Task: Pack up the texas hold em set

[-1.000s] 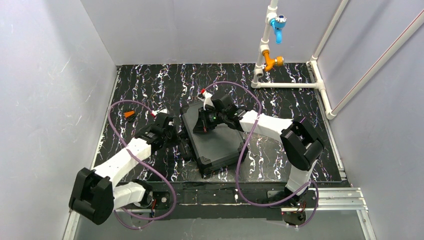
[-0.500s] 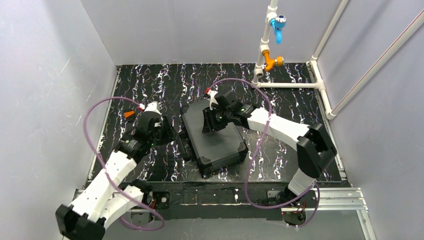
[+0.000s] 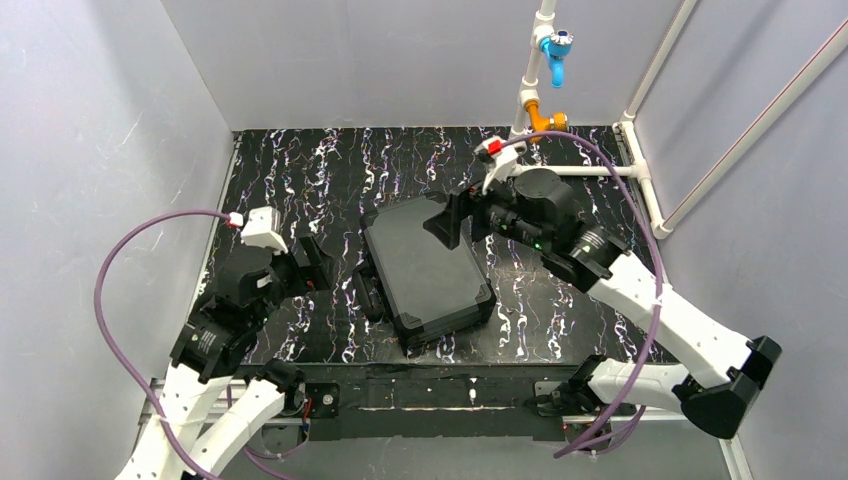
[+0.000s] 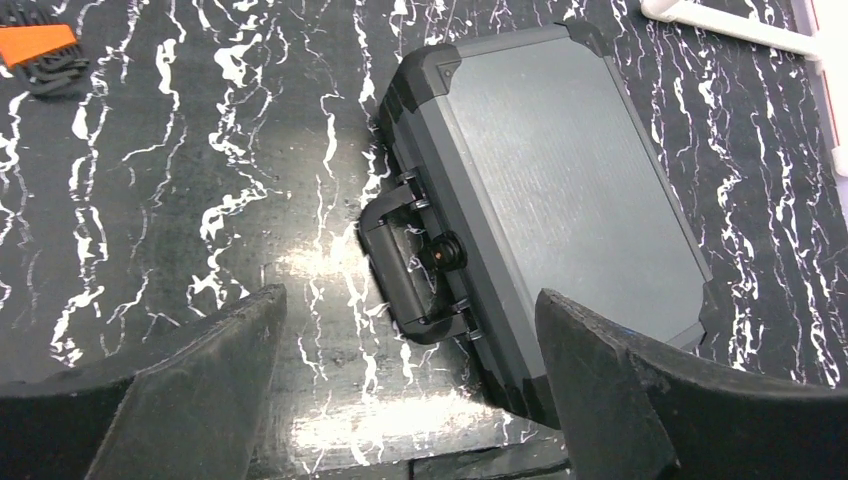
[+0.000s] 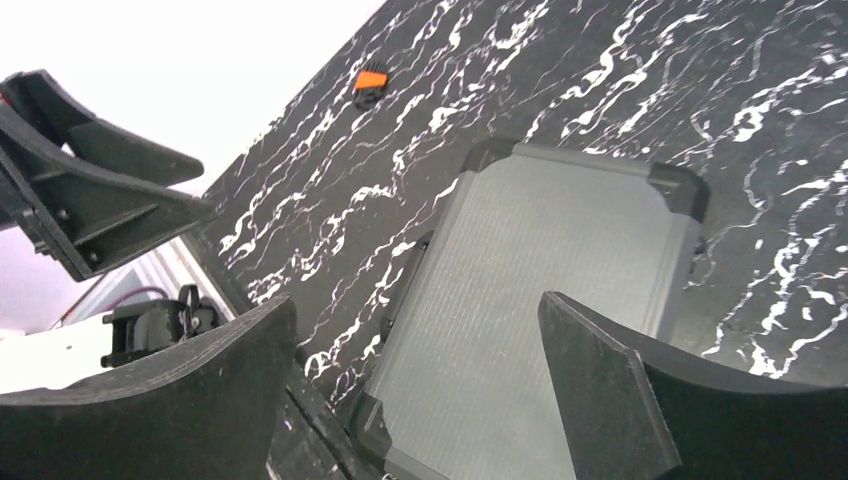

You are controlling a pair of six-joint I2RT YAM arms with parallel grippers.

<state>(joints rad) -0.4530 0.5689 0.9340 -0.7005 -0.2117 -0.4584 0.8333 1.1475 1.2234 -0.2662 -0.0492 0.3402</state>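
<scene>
Beside the shut case, flat on the bench, the left gripper and right gripper have been drawn back and opened wide, empty, so packing is judged done.

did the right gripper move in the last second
Yes. The right gripper has come off the lid of the black case and drawn back to the right, toward the white pipe; the case has stayed put.
</scene>
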